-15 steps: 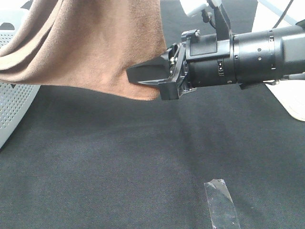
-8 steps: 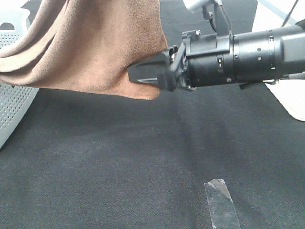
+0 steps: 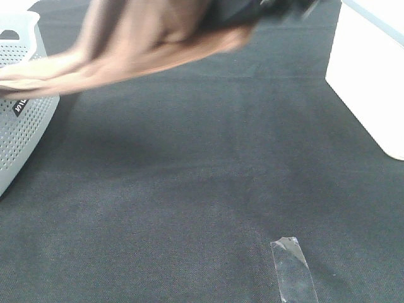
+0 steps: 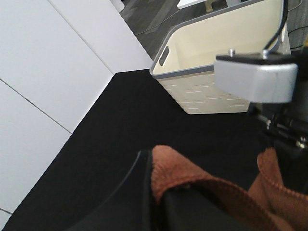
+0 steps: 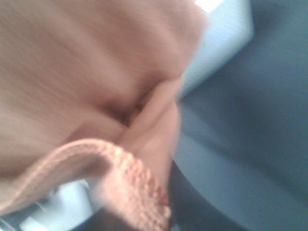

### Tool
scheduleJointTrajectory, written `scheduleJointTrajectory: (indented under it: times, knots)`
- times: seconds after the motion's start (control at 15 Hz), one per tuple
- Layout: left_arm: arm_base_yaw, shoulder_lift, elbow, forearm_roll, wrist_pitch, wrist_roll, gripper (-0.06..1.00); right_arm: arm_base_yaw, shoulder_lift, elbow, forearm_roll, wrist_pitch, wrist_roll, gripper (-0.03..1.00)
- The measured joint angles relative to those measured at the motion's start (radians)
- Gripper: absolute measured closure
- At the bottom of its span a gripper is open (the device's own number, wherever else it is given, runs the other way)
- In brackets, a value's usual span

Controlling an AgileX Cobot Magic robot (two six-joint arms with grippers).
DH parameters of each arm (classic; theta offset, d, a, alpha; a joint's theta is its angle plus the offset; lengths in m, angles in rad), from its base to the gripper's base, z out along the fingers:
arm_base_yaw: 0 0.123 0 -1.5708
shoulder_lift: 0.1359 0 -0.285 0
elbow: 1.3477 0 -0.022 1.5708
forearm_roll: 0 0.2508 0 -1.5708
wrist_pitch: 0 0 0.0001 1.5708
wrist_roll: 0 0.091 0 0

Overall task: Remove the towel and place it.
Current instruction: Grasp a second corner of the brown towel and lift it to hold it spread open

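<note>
Above the black tabletop (image 3: 189,189) the towel (image 3: 145,38) has swept up, nearly off the basket (image 3: 25,126), left gripper (image 4: 154,202) and right gripper (image 5: 175,192) pinching it.

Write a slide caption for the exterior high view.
A brown towel, blurred, hangs above the black table, one end at the rim of the perforated basket; clear tape lies in front.

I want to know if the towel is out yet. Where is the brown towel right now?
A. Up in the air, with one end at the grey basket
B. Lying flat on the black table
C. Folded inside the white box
A: the towel hangs lifted above the black table, and its left end reaches the grey perforated basket.
</note>
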Motion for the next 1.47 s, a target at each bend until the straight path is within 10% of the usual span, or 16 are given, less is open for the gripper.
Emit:
scheduleJointTrajectory:
  times: [0.33, 0.53, 1.07, 1.47]
  knots:
    - [0.005, 0.0, 0.0, 0.167, -0.169, -0.089, 0.94, 0.0, 0.024, -0.436, -0.589, 0.26, 0.273, 0.97]
    - [0.051, 0.0, 0.0, 0.234, -0.255, -0.171, 0.94, 0.0, 0.045, -0.521, -0.687, 0.238, 0.278, 0.97]
    - [0.252, 0.039, 0.0, 0.262, -0.467, -0.218, 0.94, 0.0, 0.07, -0.556, -1.026, -0.247, 0.269, 0.97]
    - [0.339, 0.103, 0.0, 0.267, -0.753, -0.218, 0.94, 0.0, 0.158, -0.562, -1.058, -0.534, 0.285, 0.97]
